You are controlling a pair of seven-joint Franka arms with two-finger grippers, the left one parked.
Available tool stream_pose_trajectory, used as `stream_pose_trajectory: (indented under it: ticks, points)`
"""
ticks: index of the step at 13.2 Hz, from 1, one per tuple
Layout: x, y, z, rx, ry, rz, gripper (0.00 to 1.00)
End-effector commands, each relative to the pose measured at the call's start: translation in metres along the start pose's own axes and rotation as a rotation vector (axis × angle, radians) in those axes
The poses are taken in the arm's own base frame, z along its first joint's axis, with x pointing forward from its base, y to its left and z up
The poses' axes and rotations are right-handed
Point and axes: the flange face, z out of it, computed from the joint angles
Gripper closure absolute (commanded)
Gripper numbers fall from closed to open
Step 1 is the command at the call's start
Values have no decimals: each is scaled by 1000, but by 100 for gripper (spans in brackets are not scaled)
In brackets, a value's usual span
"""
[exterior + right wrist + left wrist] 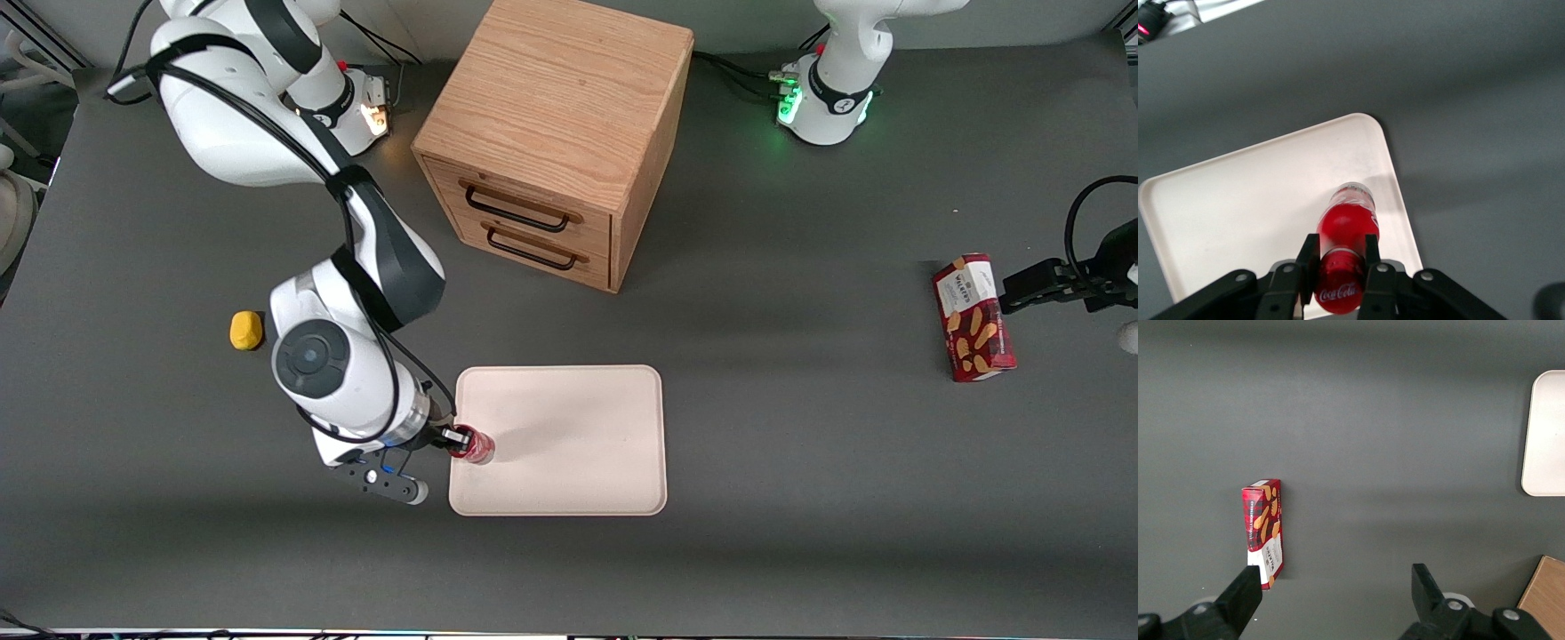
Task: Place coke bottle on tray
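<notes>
The coke bottle, small and glossy red with a red cap, is held above the pale pinkish-cream tray at the tray's edge toward the working arm's end. My right gripper is shut on the bottle's neck below the cap. In the right wrist view the bottle stands between my fingers, cap toward the camera and clear base down above the tray. The gripper holds it upright. A corner of the tray also shows in the left wrist view.
A wooden drawer cabinet stands farther from the front camera than the tray. A yellow lump lies toward the working arm's end. A red snack box lies toward the parked arm's end, also in the left wrist view.
</notes>
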Motion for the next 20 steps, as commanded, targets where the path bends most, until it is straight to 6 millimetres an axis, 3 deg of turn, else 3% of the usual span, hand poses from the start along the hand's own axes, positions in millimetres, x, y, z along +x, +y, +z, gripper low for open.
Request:
stream_pose_trajectory:
  ticks: [1, 4, 5, 6, 7, 10, 15, 18, 20]
  points:
    - [-5, -2, 18, -25, 25, -39, 100]
    - [-7, -2, 24, -25, 24, -40, 100]
    - [-7, -2, 24, -24, 25, -37, 78]
    - [-7, -2, 20, -23, 28, -34, 29]
    - [-7, -2, 10, -19, 34, -36, 2]
    - [-13, 10, -48, -58, 16, -34, 0]
    - [-48, 59, -191, -131, -60, -45, 0]
    - [-64, 126, -274, -162, -131, -175, 0]
    - [-78, 180, -312, -190, -181, -304, 0]
